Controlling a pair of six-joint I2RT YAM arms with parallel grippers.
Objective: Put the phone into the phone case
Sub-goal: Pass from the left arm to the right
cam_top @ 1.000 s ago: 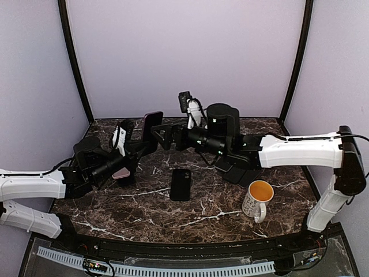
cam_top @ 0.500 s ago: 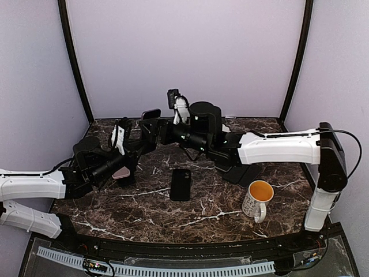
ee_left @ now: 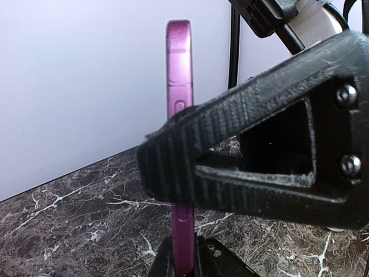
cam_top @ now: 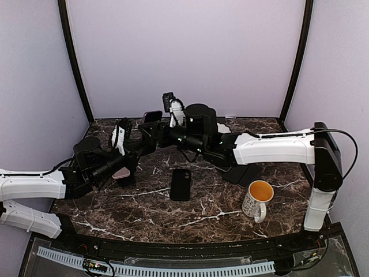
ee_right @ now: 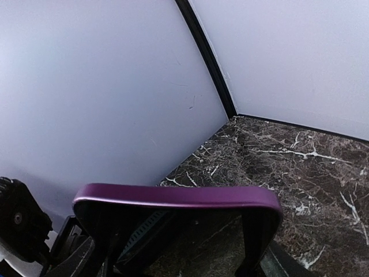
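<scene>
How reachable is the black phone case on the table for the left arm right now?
Probably not at once. The black phone case lies uncovered and nearby, but the left hand is around the purple phone, which the right hand grips too.

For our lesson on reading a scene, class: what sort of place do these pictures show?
Most likely a robot test booth, not a home: two robot arms are fixed at the near edge of a marble-patterned table, and plain lilac walls close it in.
</scene>
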